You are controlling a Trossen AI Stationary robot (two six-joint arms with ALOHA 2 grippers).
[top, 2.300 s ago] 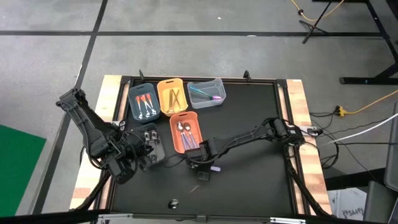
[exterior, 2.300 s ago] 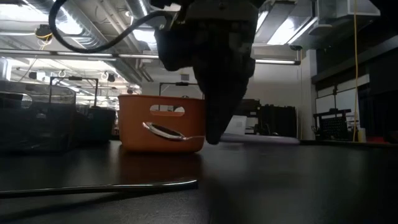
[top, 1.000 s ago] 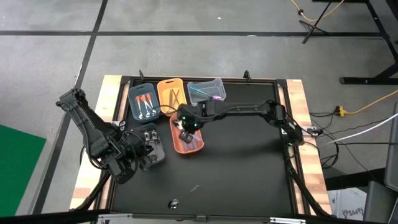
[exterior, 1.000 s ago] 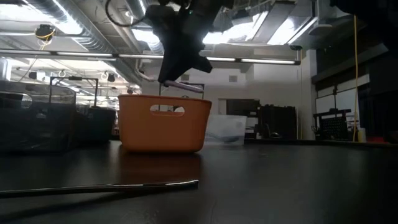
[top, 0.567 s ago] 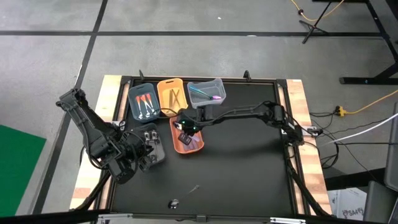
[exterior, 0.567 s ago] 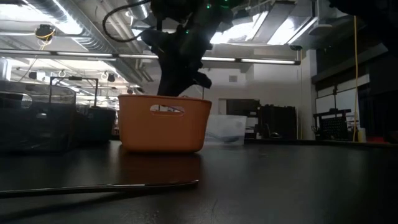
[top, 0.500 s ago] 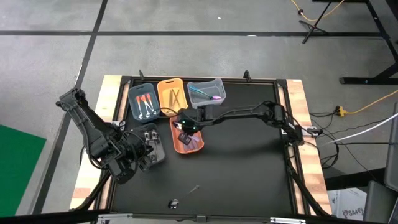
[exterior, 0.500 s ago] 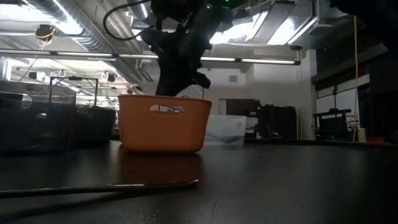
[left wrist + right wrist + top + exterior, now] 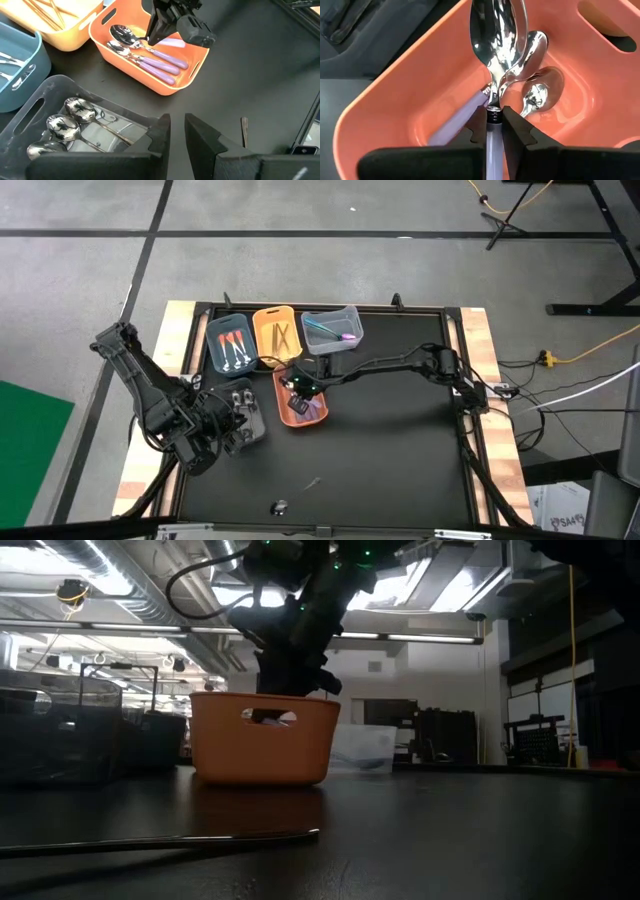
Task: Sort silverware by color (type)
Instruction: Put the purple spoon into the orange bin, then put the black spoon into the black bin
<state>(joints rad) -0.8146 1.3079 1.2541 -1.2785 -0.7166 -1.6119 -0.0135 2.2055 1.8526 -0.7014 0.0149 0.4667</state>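
The orange bin [image 9: 300, 400] stands mid-table and holds purple-handled spoons [image 9: 160, 62]. My right gripper [image 9: 493, 119] reaches down into it, shut on one more purple-handled spoon [image 9: 497, 35]. In the low view its fingers dip behind the bin's rim [image 9: 265, 698]. My left gripper [image 9: 177, 135] hovers open and empty over the near end of the dark grey bin [image 9: 100, 135], where mottled spoons [image 9: 65, 125] lie. A lone utensil [image 9: 313, 482] lies on the mat toward the near edge. My right gripper pinches the spoon's lilac handle [image 9: 493, 137] between its two fingers, just behind the metal neck. The fingers slant down from above and lie along the handle. The spoon's bowl [image 9: 497, 35] points ahead over the other spoons' bowls; whether it rests on them I cannot tell.
Along the far edge stand a blue bin [image 9: 231, 343] with orange-red-handled pieces, a yellow bin [image 9: 278, 335] with gold ones and a clear bin [image 9: 331, 330] with teal and purple ones. A small round thing [image 9: 279, 506] lies near the front edge. The mat's right half is bare.
My right gripper has moved with the purple-handled spoon from beside the orange bin over its rim into the bin, tipping a little steeper. The spoon, which was held outside the bin, now sits inside with the other spoons.
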